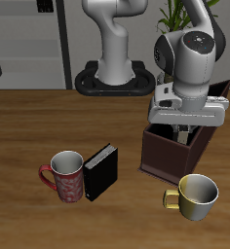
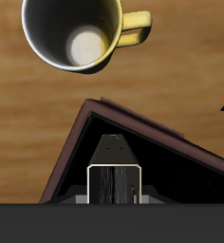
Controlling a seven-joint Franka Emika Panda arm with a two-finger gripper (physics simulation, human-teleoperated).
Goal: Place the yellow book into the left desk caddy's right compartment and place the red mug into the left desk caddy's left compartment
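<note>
On the counter point(image 1: 19, 126), toward its front edge, stands the red mug point(image 1: 66, 176), upright, grey inside showing, its red handle turned away from the black book point(image 1: 100, 171) that stands on edge just beside it. Judged from its look, the mug is rigid, light and smooth-glazed; the rim wall opposite the handle offers the surest hold for two fingers, the curved body being liable to slip. Farther along, the left desk caddy point(image 1: 166, 156) sits as a dark brown box, its taller slanted end toward the back. Above and partly within it hangs the hand point(image 1: 184, 126), lowered over the caddy's interior. In the wrist view a thin, dark, pale-streaked slab, taken to be the yellow book point(image 2: 115, 180), stands on edge between the fingers point(image 2: 91, 185), which appear clamped against its two faces; the book is thus inside the caddy walls, over what seems to be the right compartment point(image 2: 161, 161), though whether its lower edge rests on the floor cannot be told. A book this thin is stiff across its covers, light, and apt to tip once let go. Nearest the front edge, just beside the caddy, stands a shiny white-and-yellow mug point(image 1: 196, 196), upright, handle toward the red mug; it plays no part in the task.
</note>
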